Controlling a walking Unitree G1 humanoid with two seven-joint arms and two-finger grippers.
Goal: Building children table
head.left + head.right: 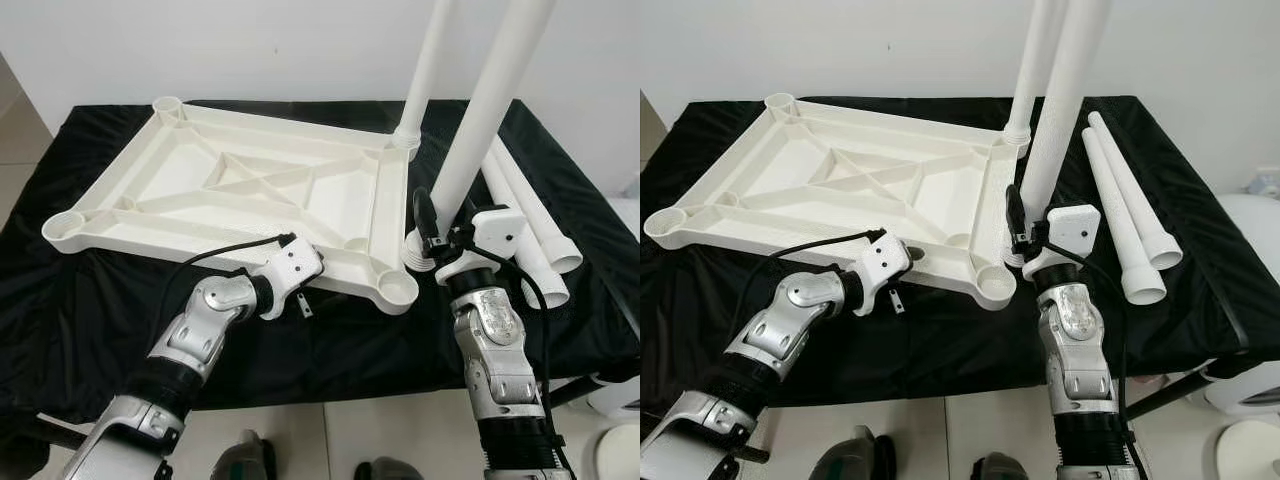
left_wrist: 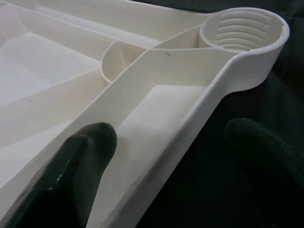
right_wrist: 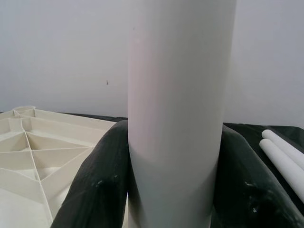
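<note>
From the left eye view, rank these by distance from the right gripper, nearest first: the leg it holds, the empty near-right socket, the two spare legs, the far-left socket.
1. Held leg, upright between the right gripper's fingers.
2. Near-right socket on the tabletop, just to its left.
3. Spare legs, lying to its right; close to call against the socket.
4. Far-left socket, across the tabletop.

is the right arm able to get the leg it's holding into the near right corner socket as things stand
Probably yes. The right gripper is shut on the table leg, held upright just beside the empty corner socket. Nothing lies between them, and the left gripper straddles the tabletop rim further along.
</note>
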